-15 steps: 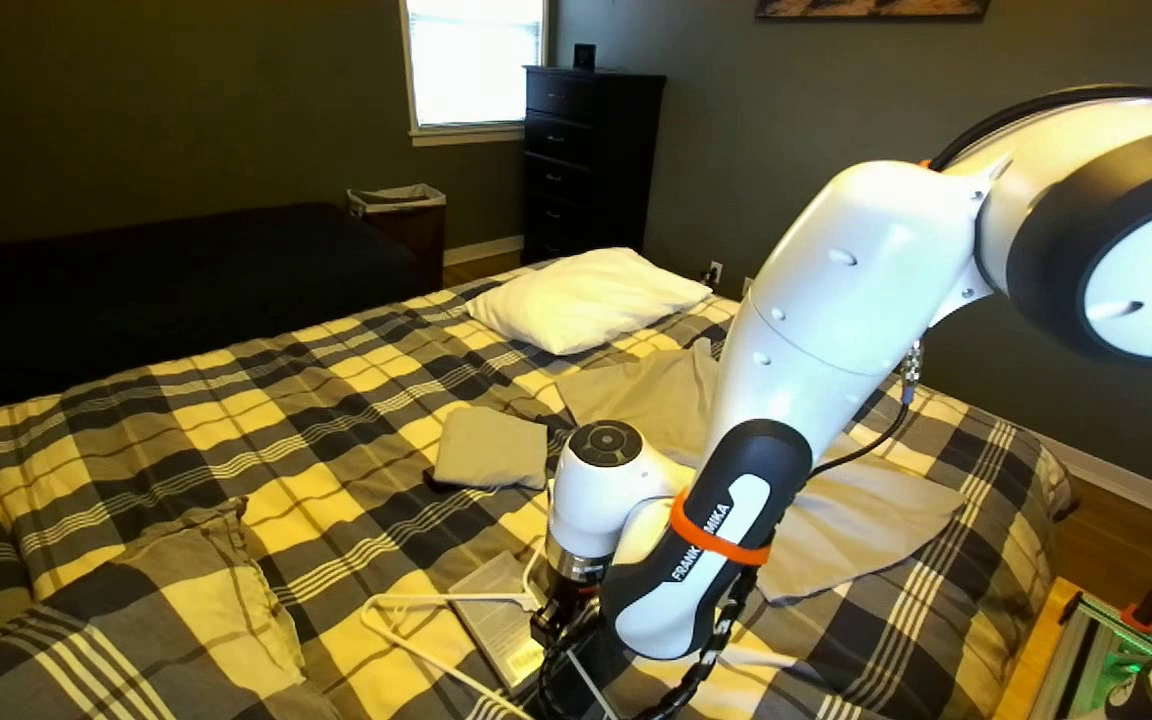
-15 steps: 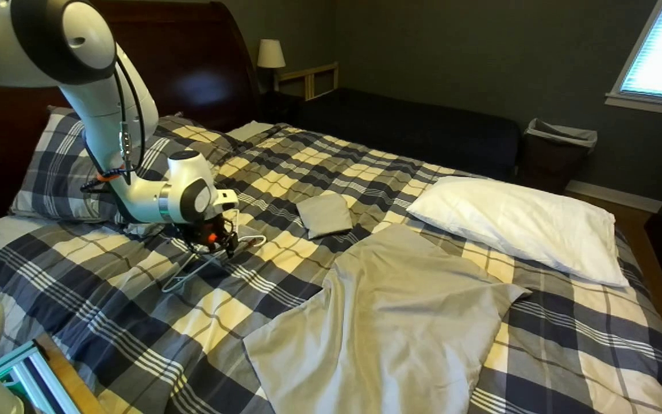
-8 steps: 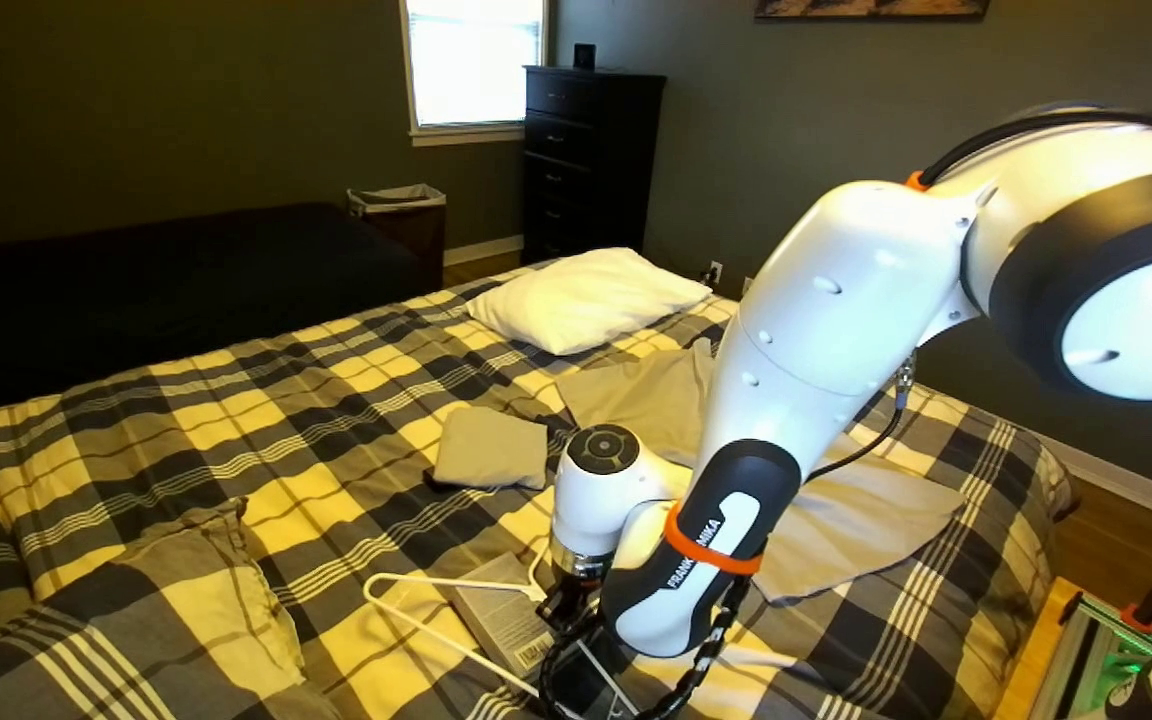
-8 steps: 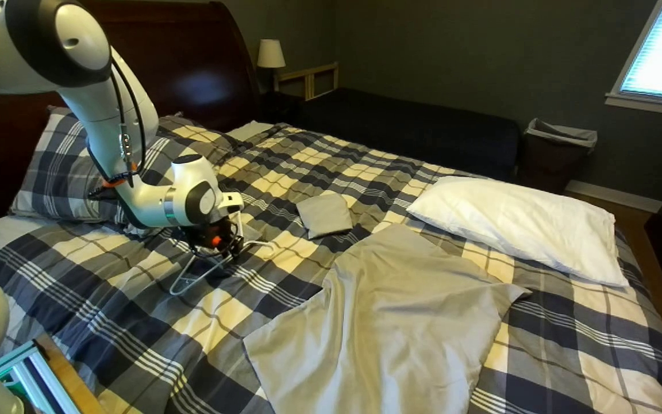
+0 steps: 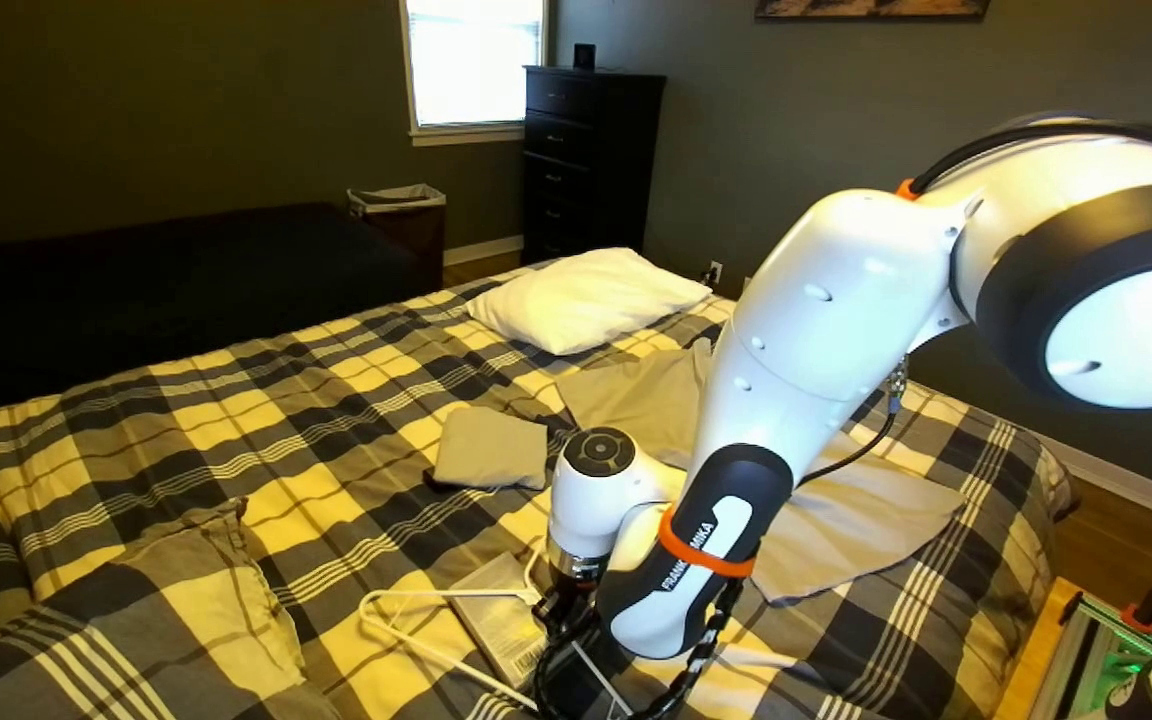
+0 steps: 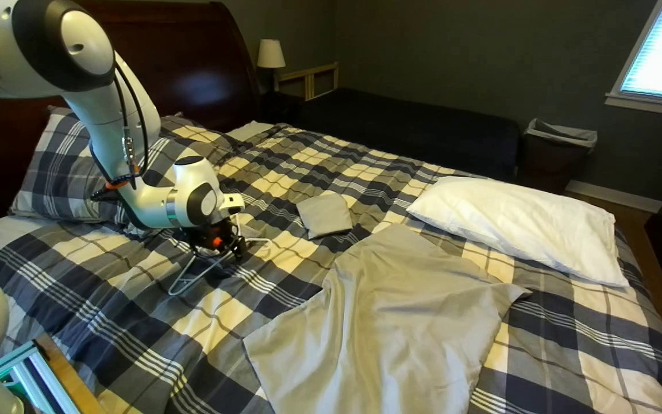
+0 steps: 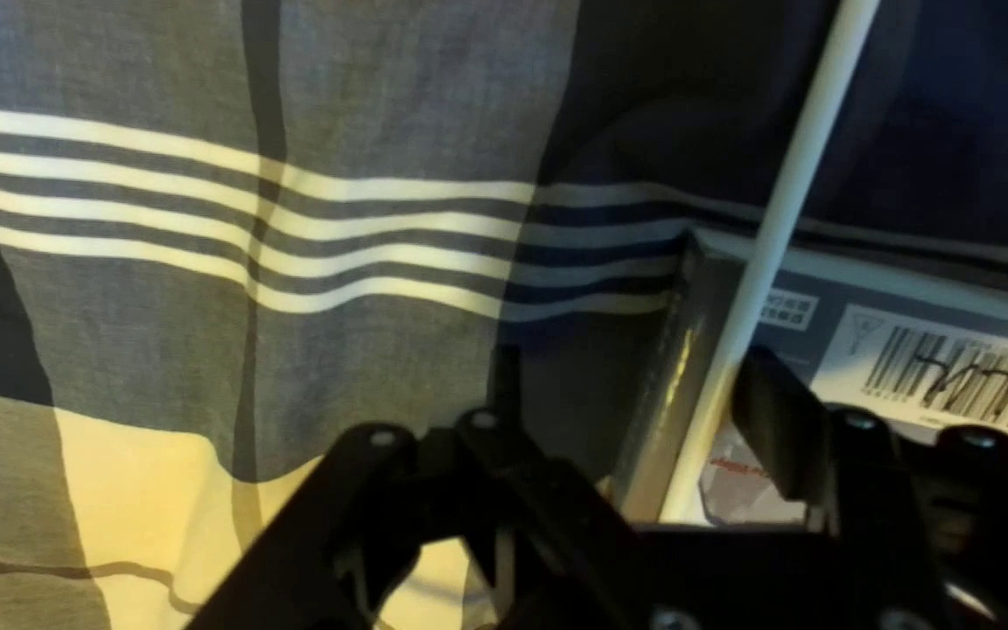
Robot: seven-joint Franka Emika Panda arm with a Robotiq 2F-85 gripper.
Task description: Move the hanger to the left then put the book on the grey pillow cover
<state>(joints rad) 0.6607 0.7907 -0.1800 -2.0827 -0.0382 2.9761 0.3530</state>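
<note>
The white hanger (image 5: 416,594) lies across the book (image 5: 498,622) on the bed; it also shows in an exterior view (image 6: 184,283). In the wrist view my gripper (image 7: 633,372) is open, its fingers wide apart. A bar of the hanger (image 7: 784,206) runs between them, close against the right finger (image 7: 780,429); I cannot tell if it touches. The book (image 7: 933,289) lies under that bar, barcode side up. In both exterior views the fingertips are mostly hidden. The grey pillow cover (image 6: 388,322) lies rumpled on the bed, partly hidden behind the arm in an exterior view (image 5: 856,530).
A small tan folded square (image 6: 325,214) lies between the hanger and the plump white pillow (image 6: 509,224). Plaid pillows (image 6: 61,167) rest by the headboard (image 6: 193,75). The plaid bedcover has folds near the gripper.
The arm has lowered slightly, and the gripper has shifted a little towards the pillow cover. The hanger shifted with it; its far corner rose a little, then sank back. The book has barely moved.
</note>
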